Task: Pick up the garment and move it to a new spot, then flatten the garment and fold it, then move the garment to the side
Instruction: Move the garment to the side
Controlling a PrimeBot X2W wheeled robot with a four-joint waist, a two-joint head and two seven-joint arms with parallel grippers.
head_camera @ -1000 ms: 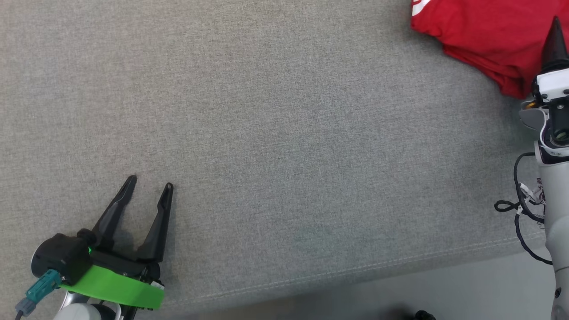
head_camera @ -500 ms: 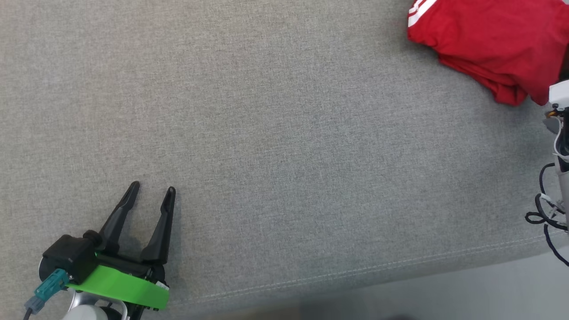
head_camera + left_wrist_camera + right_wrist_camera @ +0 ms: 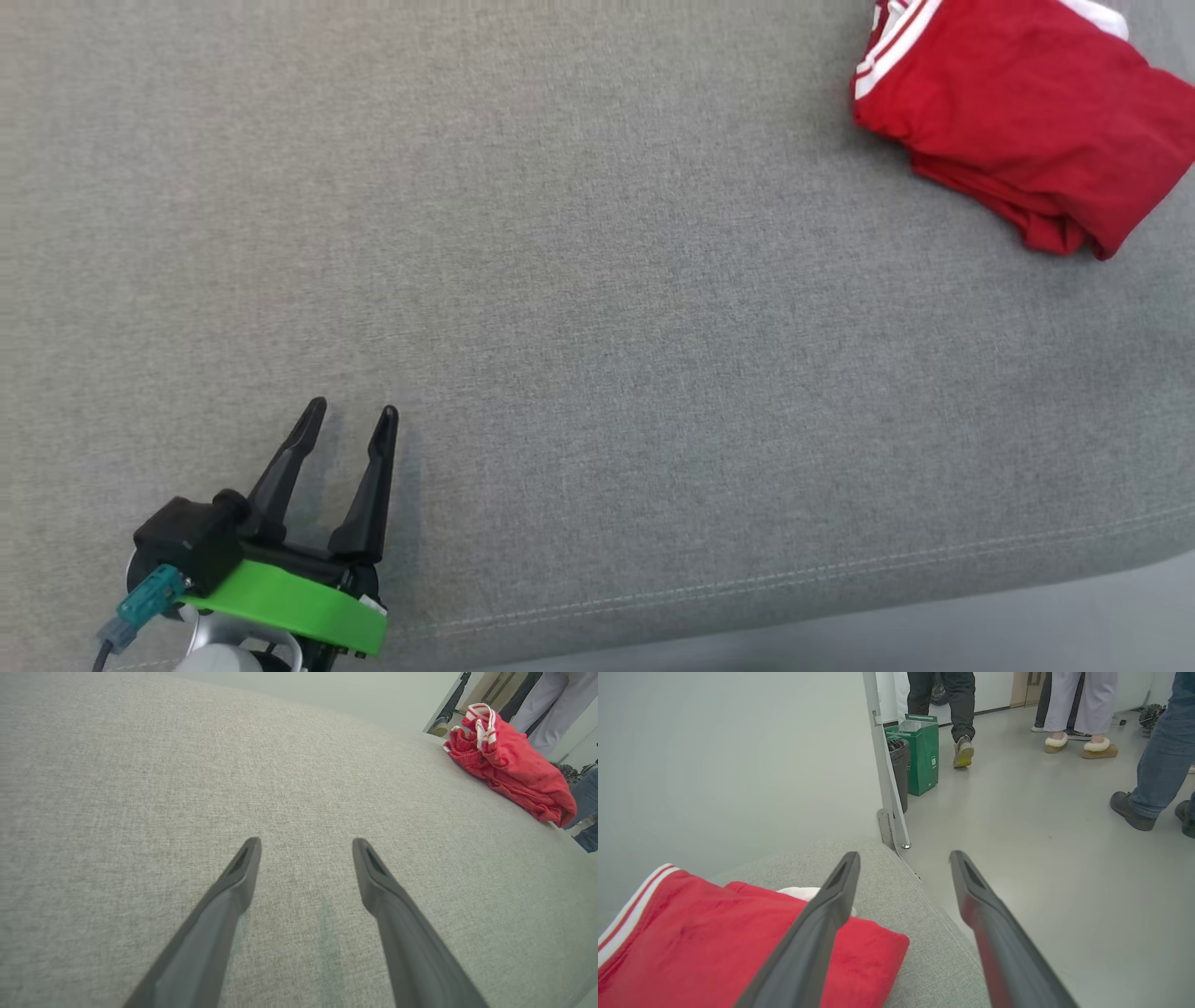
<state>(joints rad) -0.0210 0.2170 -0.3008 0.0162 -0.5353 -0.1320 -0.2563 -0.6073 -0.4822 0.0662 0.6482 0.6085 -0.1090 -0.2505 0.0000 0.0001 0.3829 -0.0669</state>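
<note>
Open passage is offered across the grey cushion [image 3: 597,280], whose far right corner alone is occupied by the folded red garment [image 3: 1018,121].

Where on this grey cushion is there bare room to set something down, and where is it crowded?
The widest bare patch is the middle of the grey cushion, bordered by the left gripper at the near left and the red garment at the far right. The far-left stretch is bare too. Crowded: only the garment's corner.

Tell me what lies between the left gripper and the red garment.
Only bare grey cushion between left gripper and garment, as the head view shows.
</note>
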